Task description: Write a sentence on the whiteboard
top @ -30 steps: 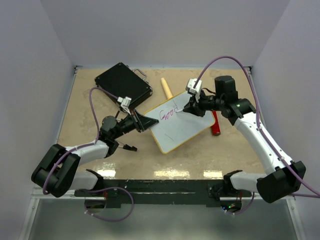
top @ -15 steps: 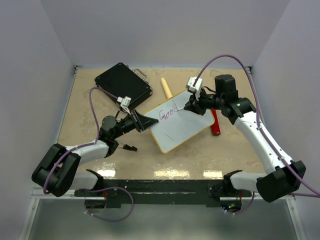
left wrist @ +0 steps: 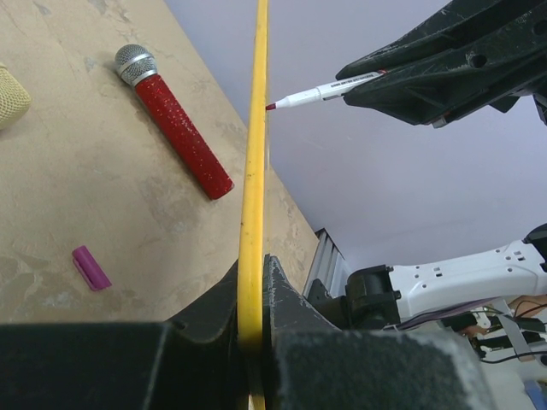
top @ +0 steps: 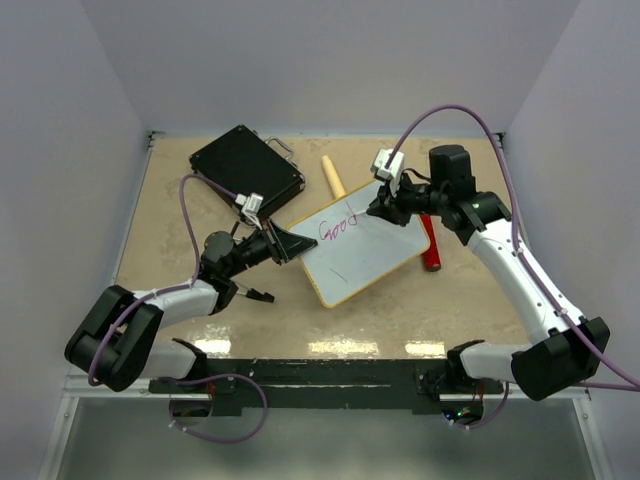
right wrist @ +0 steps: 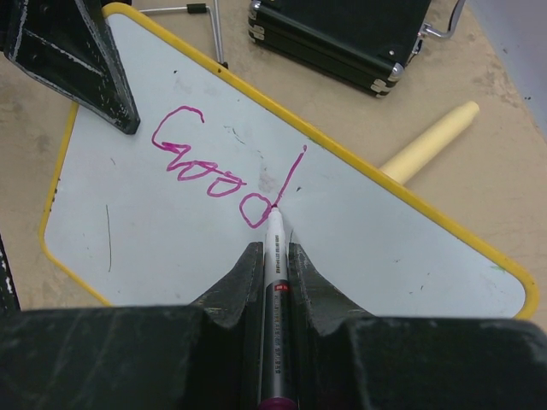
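On the counter [top: 450, 300], the left gripper [left wrist: 252, 282] clamps the whiteboard [right wrist: 171, 231] by its yellow edge while the right gripper [right wrist: 273, 256], closed on a magenta marker [right wrist: 275, 243], needs light, even pressure to extend the sentence [right wrist: 214, 166] beyond "Good".

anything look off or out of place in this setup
Nothing serious. The whiteboard sits askew to the table edges, one edge clamped in the left tool. A thin dark stray line marks its blank part, and a purple cap lies loose on the table.
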